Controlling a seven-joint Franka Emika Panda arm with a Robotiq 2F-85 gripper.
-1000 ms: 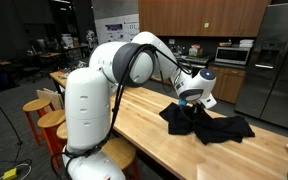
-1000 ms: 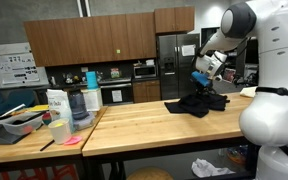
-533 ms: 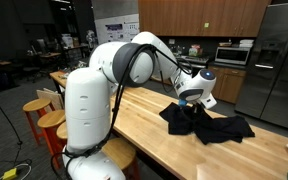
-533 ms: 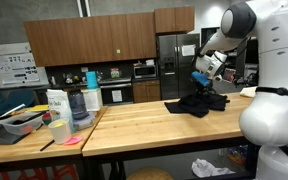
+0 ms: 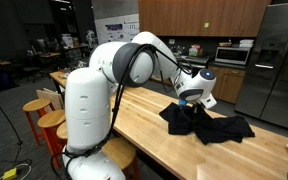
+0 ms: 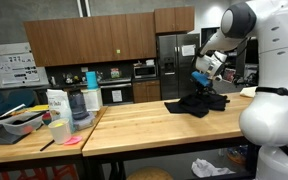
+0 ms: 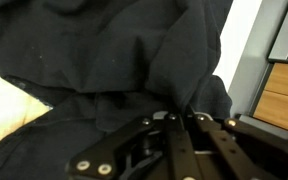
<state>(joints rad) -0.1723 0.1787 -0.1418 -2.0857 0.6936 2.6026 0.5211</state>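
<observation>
Wood counter: black cloth heaped by the edge facing the fridge, with bare wood open along the rest. Gripper clamped tight on a cloth fold. Nothing moved since a second ago.

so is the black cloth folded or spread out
Neither: the cloth lies crumpled in a heap on the table, one part pinched by the gripper.

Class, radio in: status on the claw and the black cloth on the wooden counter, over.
Claw shut on crumpled black fabric cloth. Cloth bunched on light wooden countertop. Nothing in the way.
</observation>
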